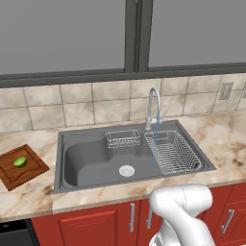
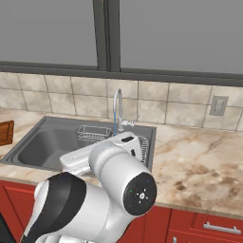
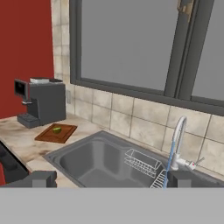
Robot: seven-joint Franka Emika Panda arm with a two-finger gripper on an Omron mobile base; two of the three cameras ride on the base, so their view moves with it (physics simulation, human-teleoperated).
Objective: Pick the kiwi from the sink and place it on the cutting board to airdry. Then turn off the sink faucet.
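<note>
From the left base view, the small bright green rounded kiwi (image 1: pixel 20 161) sits on the square reddish-brown wooden cutting board (image 1: pixel 29 171), which lies on the marbled beige surface (image 1: pixel 226 139) just left of the large dark grey rectangular metal sink (image 1: pixel 86 158). Water is running: a thin blue stream drops from the tall slim silver gooseneck faucet (image 1: pixel 153 105) into the wire dish rack (image 1: pixel 173 153) on the basin's right side, with a smaller wire basket (image 1: pixel 123 139) at the back edge and the round silver drain (image 1: pixel 126 170) near the front. Over to the right base view, the faucet (image 2: pixel 117 111) stands behind the basin (image 2: pixel 42 142), its stream falling, and a corner of the board (image 2: pixel 5 133) peeks in at the left edge. Now the hand view: the tool (image 3: pixel 109 179) has its two dark tips spread wide apart and grasps nothing. Beyond it the kiwi (image 3: pixel 57 129) rests on the board (image 3: pixel 54 134), near a dark grey coffee machine (image 3: pixel 41 100), while the faucet (image 3: pixel 178 140) pours at the right.
</note>
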